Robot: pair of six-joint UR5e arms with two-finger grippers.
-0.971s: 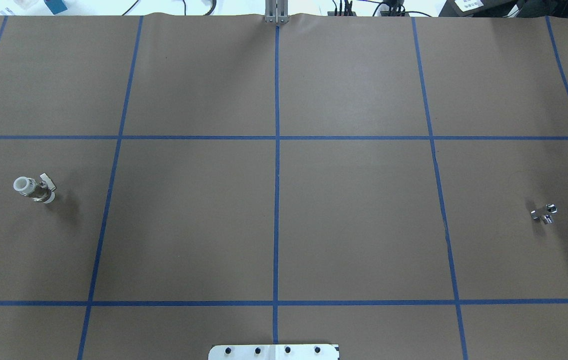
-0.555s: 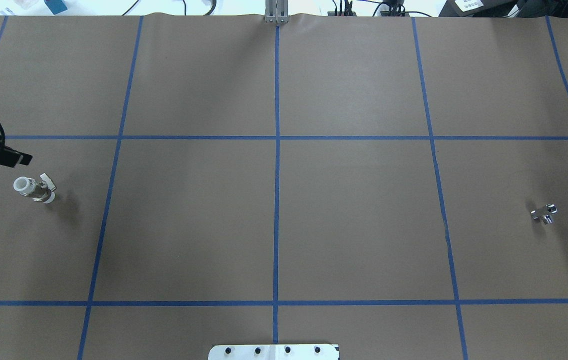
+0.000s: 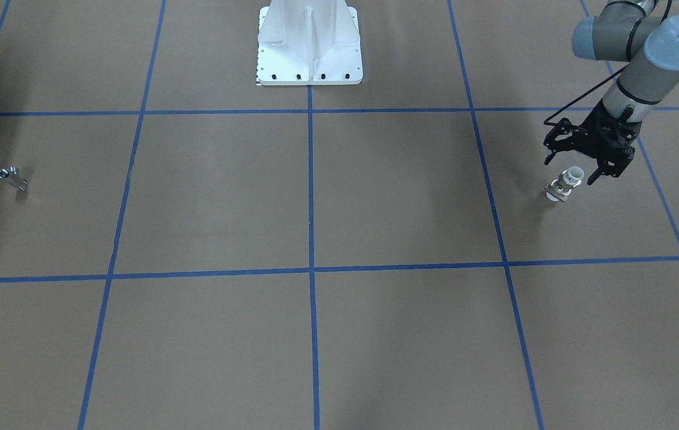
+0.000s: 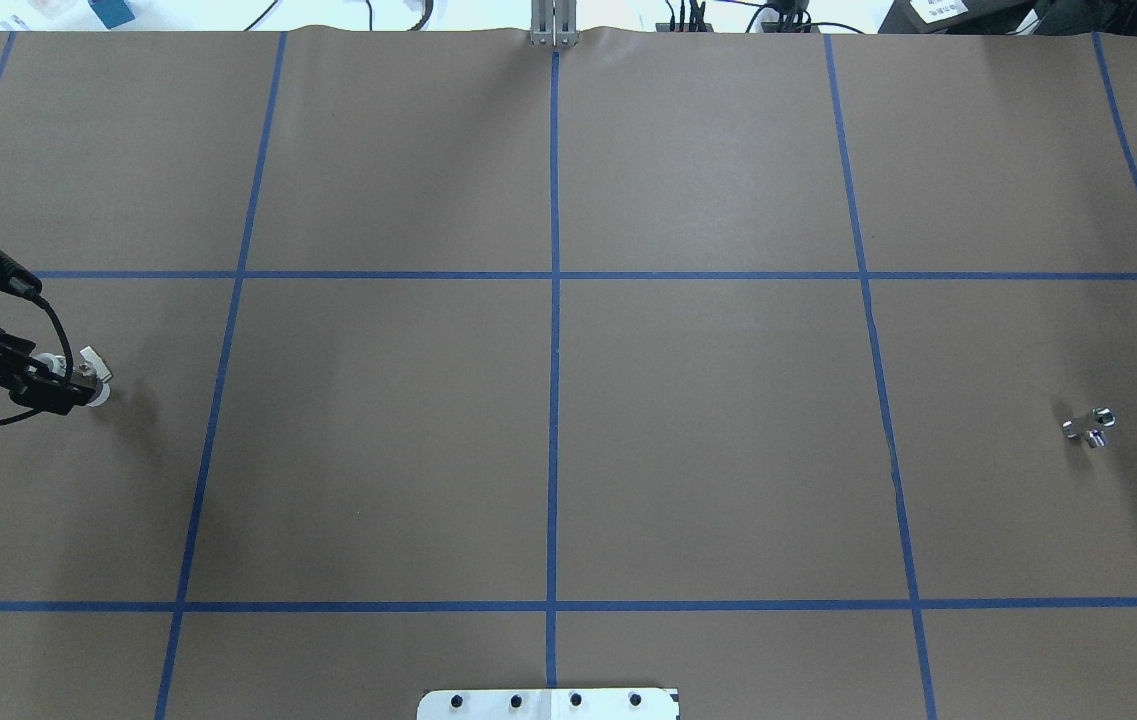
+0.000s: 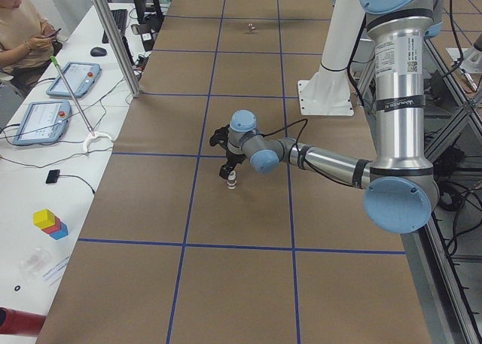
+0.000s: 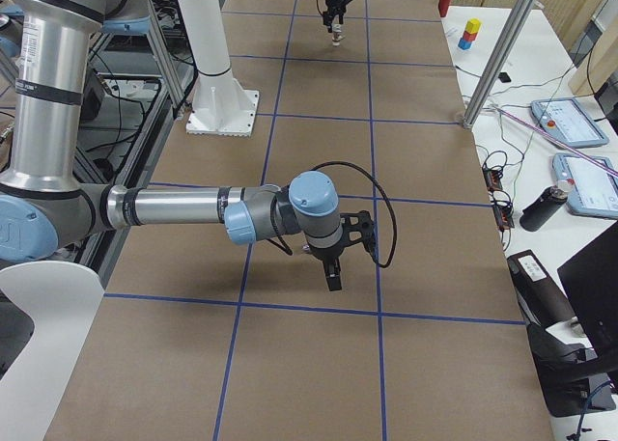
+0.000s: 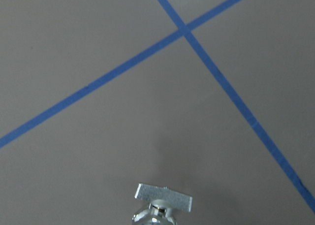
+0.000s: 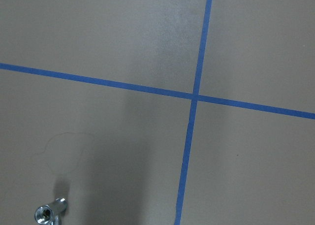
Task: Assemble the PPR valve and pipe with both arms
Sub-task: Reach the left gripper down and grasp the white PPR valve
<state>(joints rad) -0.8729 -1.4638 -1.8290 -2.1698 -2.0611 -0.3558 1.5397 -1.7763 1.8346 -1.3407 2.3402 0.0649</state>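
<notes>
The valve (image 3: pixel 565 185), white-ended with a metal body and a flat handle, lies on the brown table at my left. It also shows in the overhead view (image 4: pixel 94 366) and the left wrist view (image 7: pixel 162 199). My left gripper (image 3: pixel 571 170) is open, low over the valve with a finger on either side; it also shows in the overhead view (image 4: pixel 40 386). A small chrome fitting (image 4: pixel 1088 425) lies far to my right, also in the right wrist view (image 8: pixel 49 214). My right gripper (image 6: pixel 331 272) hangs above the table; it is open.
The white bolted pedestal base (image 3: pixel 309 48) stands at the table's middle near edge. Blue tape lines (image 4: pixel 553 400) grid the brown surface. A side table with tablets (image 5: pixel 45 118) and an operator (image 5: pixel 22 28) runs along the far side.
My left gripper came in from the left edge of the overhead view and moved down over the valve, now covering part of it. The valve and the chrome fitting have not moved.
</notes>
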